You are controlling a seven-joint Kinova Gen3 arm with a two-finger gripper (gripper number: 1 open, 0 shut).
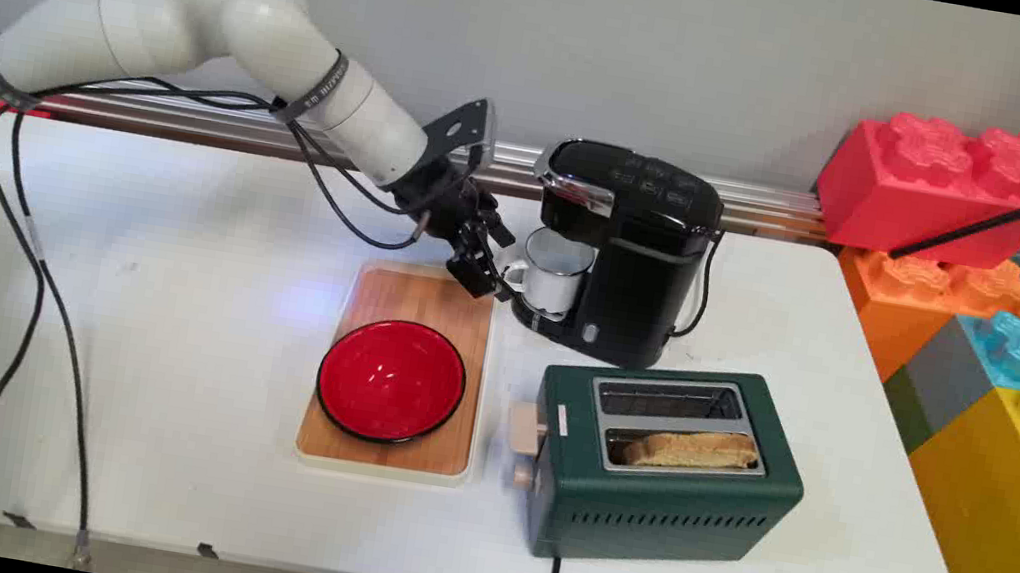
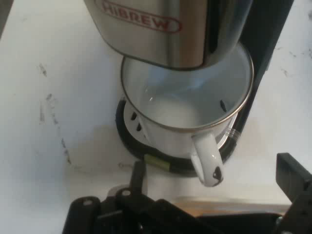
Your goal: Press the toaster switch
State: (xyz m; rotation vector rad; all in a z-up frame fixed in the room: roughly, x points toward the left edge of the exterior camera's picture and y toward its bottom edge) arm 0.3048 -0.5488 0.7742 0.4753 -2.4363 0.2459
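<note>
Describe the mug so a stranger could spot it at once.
Find the black coffee machine at the back of the white table, behind the green toaster. The mug stands under its spout, handle toward the pincer. It is the only white cup, with a thin metal rim.

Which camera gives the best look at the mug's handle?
The hand view: the white mug fills the frame under the coffee machine, and its handle points toward the end effector. The main view shows the mug small, its handle just beside the end effector.
</note>
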